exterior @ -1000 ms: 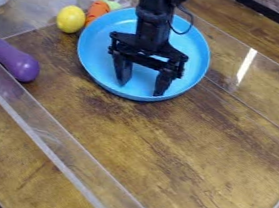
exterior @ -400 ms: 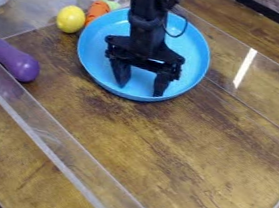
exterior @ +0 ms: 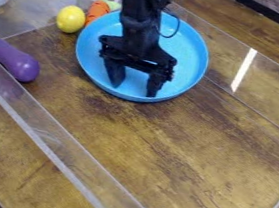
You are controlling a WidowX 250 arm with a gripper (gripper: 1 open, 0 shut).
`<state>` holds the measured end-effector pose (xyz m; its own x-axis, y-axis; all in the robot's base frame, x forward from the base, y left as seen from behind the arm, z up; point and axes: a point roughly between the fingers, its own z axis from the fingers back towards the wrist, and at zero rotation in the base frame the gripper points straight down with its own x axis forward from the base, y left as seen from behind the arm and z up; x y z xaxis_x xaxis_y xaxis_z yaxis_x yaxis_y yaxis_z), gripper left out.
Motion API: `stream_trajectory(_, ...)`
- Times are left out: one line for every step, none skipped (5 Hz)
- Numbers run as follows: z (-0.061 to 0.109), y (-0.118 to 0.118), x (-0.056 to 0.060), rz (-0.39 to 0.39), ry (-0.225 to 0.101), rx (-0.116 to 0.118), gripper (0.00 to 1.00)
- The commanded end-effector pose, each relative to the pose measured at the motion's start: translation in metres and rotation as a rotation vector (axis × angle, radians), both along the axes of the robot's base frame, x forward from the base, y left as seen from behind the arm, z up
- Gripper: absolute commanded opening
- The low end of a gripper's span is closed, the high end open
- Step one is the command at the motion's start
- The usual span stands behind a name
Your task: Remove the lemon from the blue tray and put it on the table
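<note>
view: camera, single overhead-angled shot of the table [exterior: 158,170]
landmark: blue tray [exterior: 191,59], upper middle of the frame, flat on the wood planks
gripper [exterior: 136,78]: black, pointing straight down over the near-left part of the blue tray
jaws: spread wide, fingers apart, nothing between them, nothing held
fingertips [exterior: 117,76]: low over the tray floor near its front rim; contact with the floor can't be read from this angle
arm [exterior: 136,9]: black, rises from the gripper toward the top edge, covers the tray's back-left rim
lemon [exterior: 70,19]: yellow, outside the blue tray, just beyond its upper-left rim, sitting on the table
lemon vs gripper: well apart, no contact
carrot [exterior: 99,10]: orange with a bit of green top, just right of the lemon, at the tray's back-left rim; partly hidden by the arm, can't tell if it touches the lemon
eggplant [exterior: 13,60]: purple, lying on its side on the table, well left of the blue tray and nearer the camera than the lemon
tray contents: visible floor is bare blue; part under the gripper is hidden
table cover: glossy clear sheet with raised clear edges, glare streak right of the blue tray
</note>
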<state>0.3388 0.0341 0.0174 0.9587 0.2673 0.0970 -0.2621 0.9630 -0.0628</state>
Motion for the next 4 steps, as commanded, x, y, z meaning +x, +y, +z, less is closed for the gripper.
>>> stream_trajectory(-0.0110,0.0077,-0.0272,-0.031,0.072,-0.004,1.00)
stream_trajectory(-0.0059,0.0094,-0.0316,-0.065,0.070,-0.005,1.00)
stream_trajectory(-0.0051,0.0102,-0.0327,-0.039,0.063,-0.013,1.00)
stream_trajectory(-0.0045,0.0100,-0.0342,-0.016,0.058,-0.021,1.00)
